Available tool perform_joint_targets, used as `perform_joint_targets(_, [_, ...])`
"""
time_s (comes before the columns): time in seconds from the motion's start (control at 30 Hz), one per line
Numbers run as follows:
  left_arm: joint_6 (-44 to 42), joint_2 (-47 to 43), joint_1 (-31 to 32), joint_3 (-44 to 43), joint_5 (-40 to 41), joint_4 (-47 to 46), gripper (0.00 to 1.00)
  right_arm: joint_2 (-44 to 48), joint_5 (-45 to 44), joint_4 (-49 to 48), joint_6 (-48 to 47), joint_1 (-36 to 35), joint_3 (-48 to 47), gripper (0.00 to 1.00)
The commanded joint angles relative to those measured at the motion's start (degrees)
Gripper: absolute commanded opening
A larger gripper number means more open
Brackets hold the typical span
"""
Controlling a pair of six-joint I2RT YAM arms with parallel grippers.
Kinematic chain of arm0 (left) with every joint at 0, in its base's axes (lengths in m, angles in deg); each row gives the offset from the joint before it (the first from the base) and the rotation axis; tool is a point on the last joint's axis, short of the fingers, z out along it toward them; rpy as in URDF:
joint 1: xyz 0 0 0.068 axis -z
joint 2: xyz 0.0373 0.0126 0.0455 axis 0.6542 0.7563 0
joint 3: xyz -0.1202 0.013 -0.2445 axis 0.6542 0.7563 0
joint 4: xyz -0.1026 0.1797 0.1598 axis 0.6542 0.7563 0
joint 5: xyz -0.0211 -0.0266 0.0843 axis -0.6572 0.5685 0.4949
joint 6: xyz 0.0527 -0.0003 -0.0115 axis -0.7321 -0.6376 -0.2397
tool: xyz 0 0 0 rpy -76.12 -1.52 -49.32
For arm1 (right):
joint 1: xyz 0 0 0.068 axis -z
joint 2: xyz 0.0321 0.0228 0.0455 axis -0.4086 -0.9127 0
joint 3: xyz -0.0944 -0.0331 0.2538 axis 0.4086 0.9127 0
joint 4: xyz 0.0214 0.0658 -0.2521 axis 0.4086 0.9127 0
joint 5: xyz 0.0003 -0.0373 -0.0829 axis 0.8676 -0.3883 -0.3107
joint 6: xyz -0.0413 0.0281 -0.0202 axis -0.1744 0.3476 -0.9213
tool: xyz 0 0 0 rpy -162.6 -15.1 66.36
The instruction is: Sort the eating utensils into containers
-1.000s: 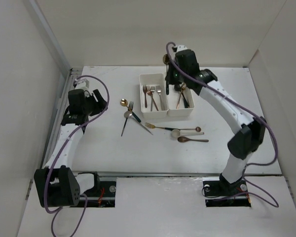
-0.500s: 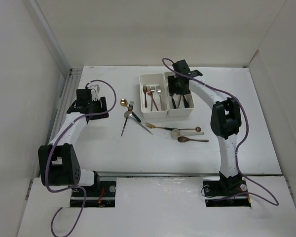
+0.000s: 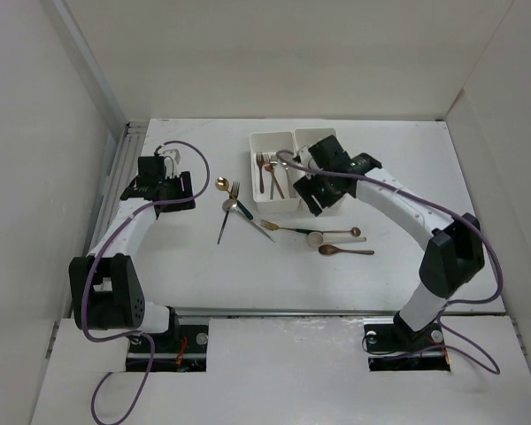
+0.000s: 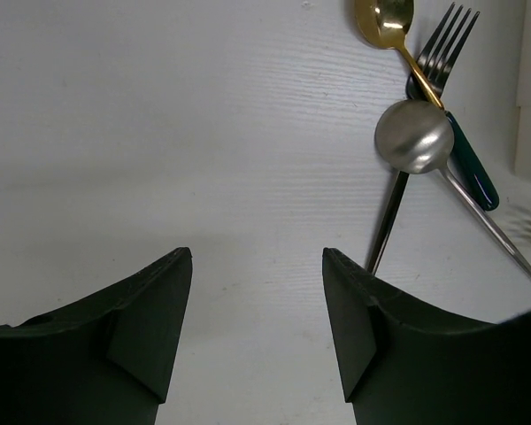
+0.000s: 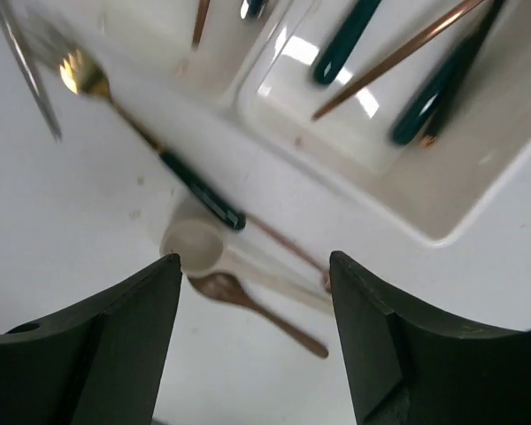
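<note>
White plastic bins, two of them joined side by side, sit toward the back of the tabletop. The left-hand bin holds a handful of forks. The right-hand one holds dark-handled pieces and a slim copper one. Over the near corner of the bins hovers the right tool, jaws apart, nothing between them.

Just in front of the bins' near wall, loose on the tabletop, lie a gold fork with a dark handle, a cream spoon and a copper spoon.

Off to the left of the bins there's a crossed little cluster: gold spoon, fork, silver spoon. Further left of the bins again, the left tool hangs low over the tabletop, jaws apart, gripping nothing.
</note>
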State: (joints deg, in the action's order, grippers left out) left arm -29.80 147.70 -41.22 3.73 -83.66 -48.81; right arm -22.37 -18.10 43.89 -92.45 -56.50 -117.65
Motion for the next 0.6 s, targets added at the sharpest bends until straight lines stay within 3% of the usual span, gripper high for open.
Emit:
perform_joint_targets(0.0, [0.5,-0.7,0.2,-1.6,-0.2,-0.5,0.58,0.9,2.1,7.2,-6.4,-0.8,4.1,0.73])
perform_joint_targets(0.13, [0.5,-1.3,0.2,-2.7,0.4,-0.5,0.58,1.5,0.9,9.2,-7.3,-1.4,9.0,0.70])
perform_joint_targets(0.27, [0.5,-2.5,0.2,-2.7,0.4,-1.0,0.58,2.0,-4.0,-0.8,-7.9,-1.4,15.8,0.67])
perform_joint_targets(0.37, [1.0,-3.7,0.2,-2.2,0.4,-1.0,0.58,3.1,-2.3,-9.4,-9.8,-1.4,20.0,0.66])
perform_joint_targets(0.47, [1.0,-4.4,0.7,-2.1,1.0,-1.0,0.58,2.0,-3.4,-12.7,-9.8,-1.4,20.7,0.66])
perform_joint_targets(0.57, [1.0,-4.9,0.7,-1.5,1.0,-1.0,0.58,-0.4,-2.8,-14.6,-10.4,-1.4,20.7,0.59])
